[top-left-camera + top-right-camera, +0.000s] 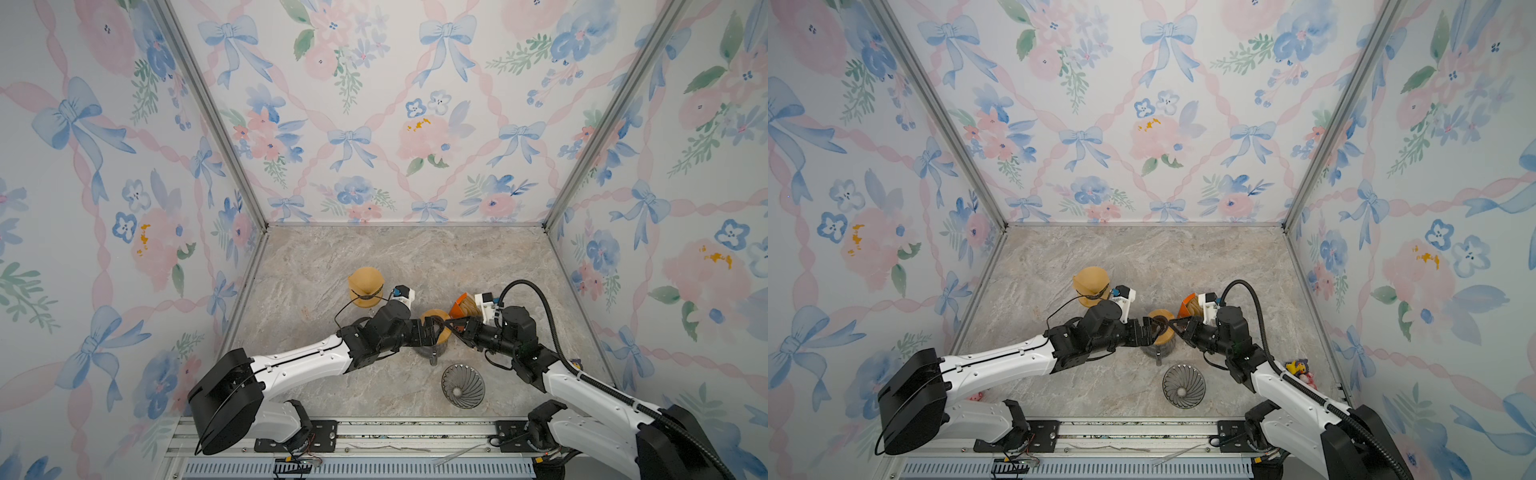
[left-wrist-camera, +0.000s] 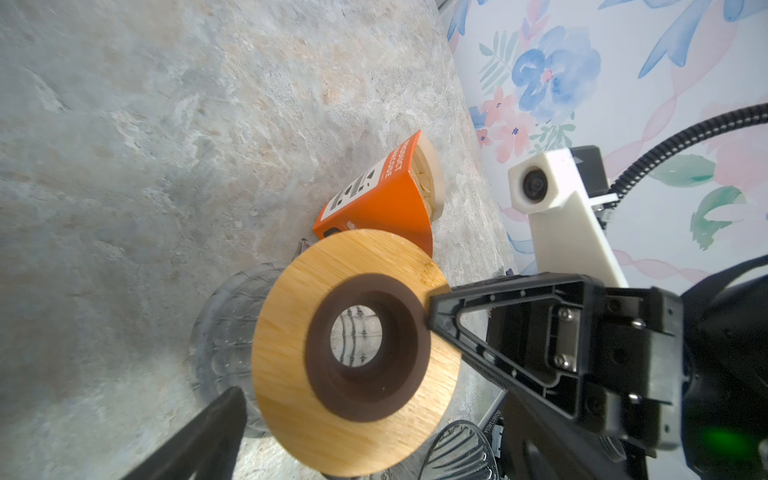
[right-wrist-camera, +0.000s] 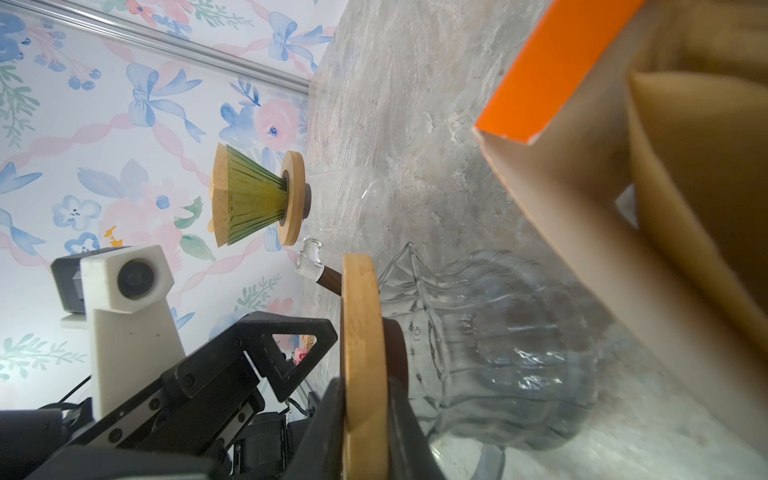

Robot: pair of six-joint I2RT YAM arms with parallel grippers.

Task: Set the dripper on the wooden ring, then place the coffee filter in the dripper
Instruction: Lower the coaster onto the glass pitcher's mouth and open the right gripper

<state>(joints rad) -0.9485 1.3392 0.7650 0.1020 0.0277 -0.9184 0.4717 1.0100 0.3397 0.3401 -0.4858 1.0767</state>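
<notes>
Dripper (image 1: 462, 386) ribbed, smoky glass; filters (image 3: 690, 149) tan

Bright, even light — blurred close-ups

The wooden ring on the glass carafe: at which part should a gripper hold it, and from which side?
Probably its outer edge, pinched across the thickness, coming in level from the side. The wooden ring lies flat on the carafe and overhangs the narrower glass neck, so one finger fits above and one below. The right gripper grips it so.
</notes>
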